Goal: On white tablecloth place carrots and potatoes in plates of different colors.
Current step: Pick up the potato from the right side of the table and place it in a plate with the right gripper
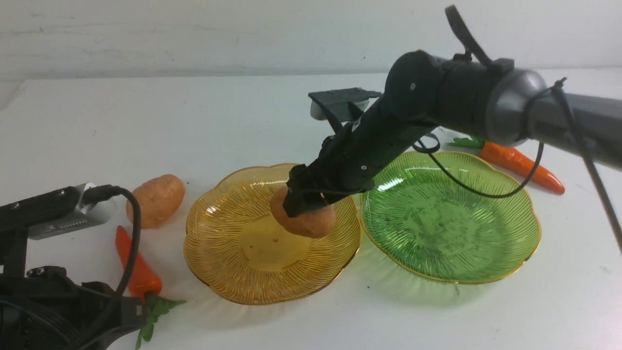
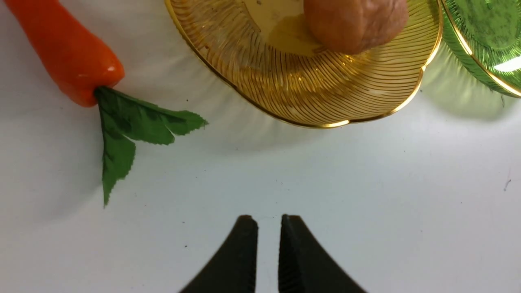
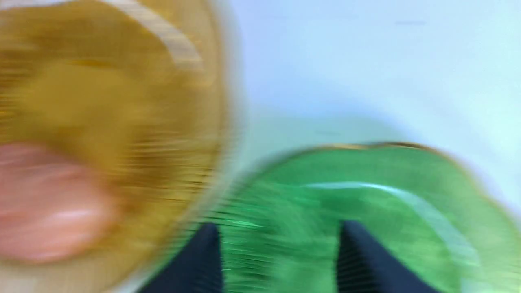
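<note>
Though beside green plate (image 1: 452, 228), amber plate (image 1: 233, 243) with one potato (image 1: 311, 221).

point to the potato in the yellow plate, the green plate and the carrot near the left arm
oval light brown toy potato (image 1: 313, 224), front view, its lower exposed side.
green ribbed translucent plastic plate (image 1: 452, 228), front view, bare centre.
glossy orange toy carrot (image 1: 146, 277), front view, thick end of its body.
</note>
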